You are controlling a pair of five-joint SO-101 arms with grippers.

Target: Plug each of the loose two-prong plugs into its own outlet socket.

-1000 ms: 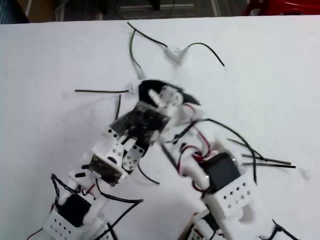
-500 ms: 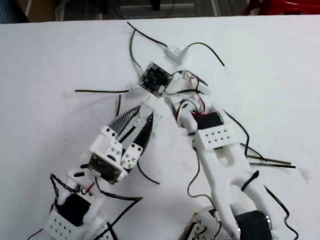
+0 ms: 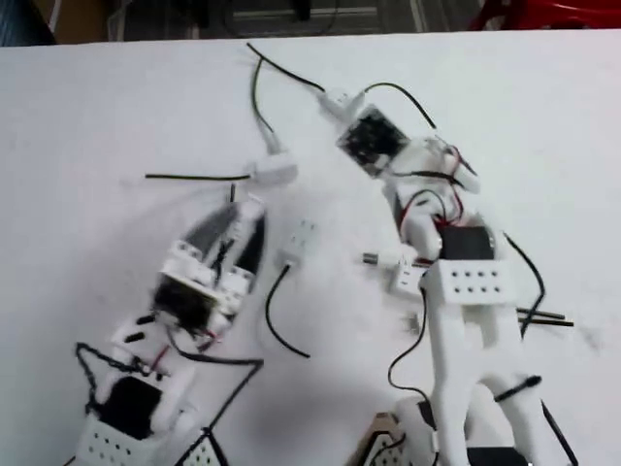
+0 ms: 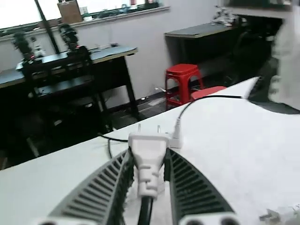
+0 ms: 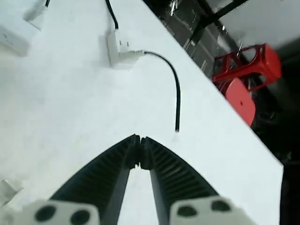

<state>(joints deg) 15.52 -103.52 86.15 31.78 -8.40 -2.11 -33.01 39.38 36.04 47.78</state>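
The white table [image 3: 78, 116] has its broadest stretch of plain surface along the left side, up to the far edge, which runs straight across the top of the high view. At the near left, the left gripper [image 4: 148, 158] is clenched on a white two-prong plug [image 4: 149, 143]. It has 1 ribbed finger on each side of the plug, whose prongs point away from the wrist while the black cord trails back beneath it.

Just beyond lies a white connector [image 3: 275, 170], its cord running toward the far edge, with a loose black wire [image 3: 194, 177] to its left. Near the middle an outlet socket [image 3: 299, 240] rests on the table, its cord [image 3: 272, 320] curling toward the near edge.

Further right, a second plug [image 3: 335, 100] lies near the far edge, its cord arcing rightward. The right gripper [image 5: 139, 151] points that way, apart from the plug, its jaws pressed together and holding nothing. A white block [image 3: 406, 275] sits just beside the right arm, and thin black wires [image 3: 524, 316] lie to its right. More plain tabletop spreads across the far right. A red stool [image 5: 248, 75] stands past the far edge.
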